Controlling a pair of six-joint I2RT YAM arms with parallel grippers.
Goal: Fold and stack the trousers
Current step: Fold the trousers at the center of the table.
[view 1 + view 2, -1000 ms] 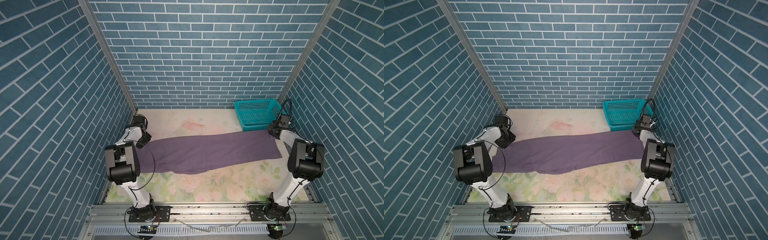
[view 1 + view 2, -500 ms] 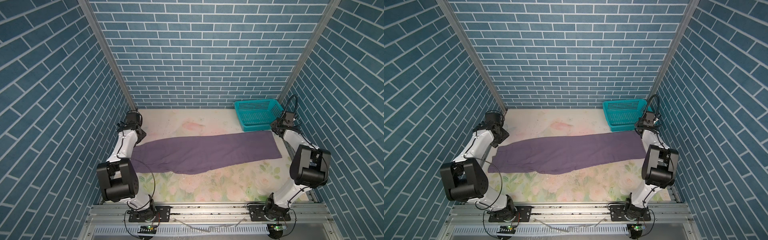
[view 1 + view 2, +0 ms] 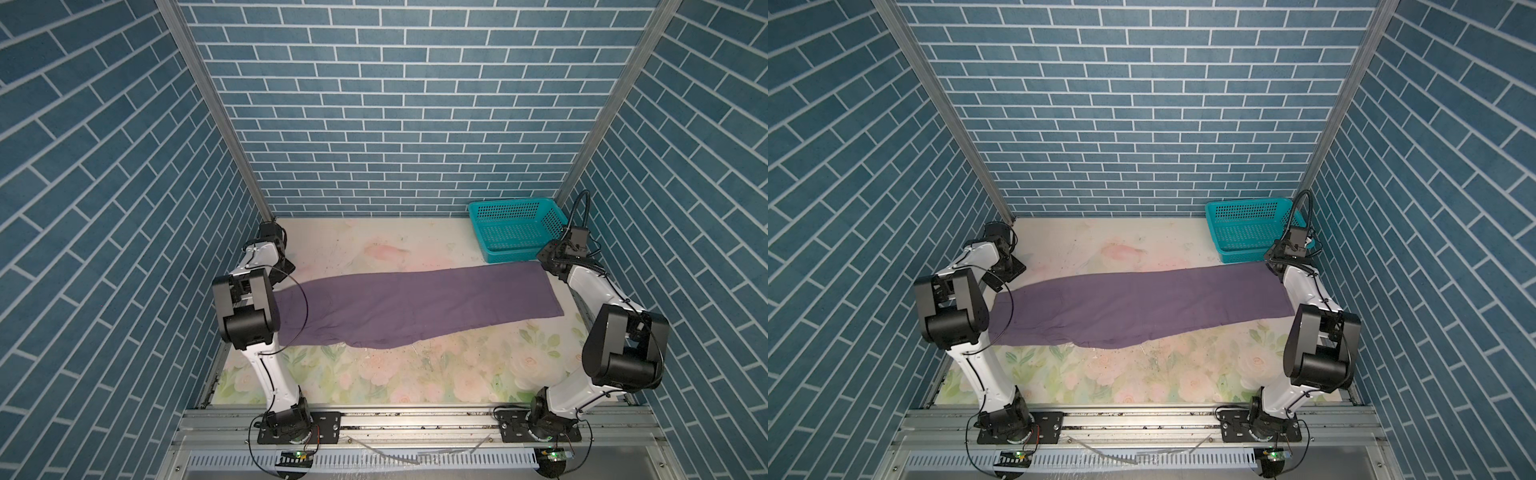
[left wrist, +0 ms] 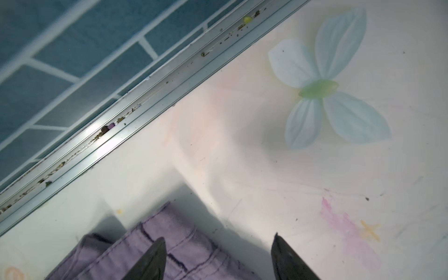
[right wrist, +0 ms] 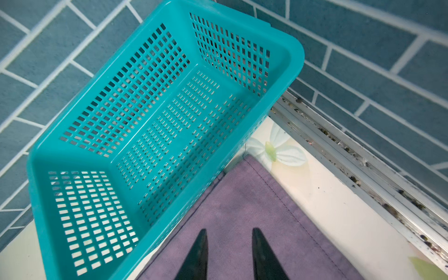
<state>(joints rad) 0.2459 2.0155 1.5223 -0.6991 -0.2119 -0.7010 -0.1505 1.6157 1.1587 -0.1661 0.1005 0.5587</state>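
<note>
I am viewing the trousers (image 3: 415,307) lying flat across the middle of the floral table (image 3: 395,374), reaching from arm to arm in both top views. The left gripper (image 4: 218,240) is standing wide open and holding nothing, one finger (image 4: 155,259) over the waistband end, while the right gripper (image 5: 229,232) is hovering narrowly parted over the hem end, pinching nothing that I can see. Farther back, the teal basket (image 3: 513,212) is sitting in the right rear corner, just beside the hem edge.

no readable text anywhere.
</note>
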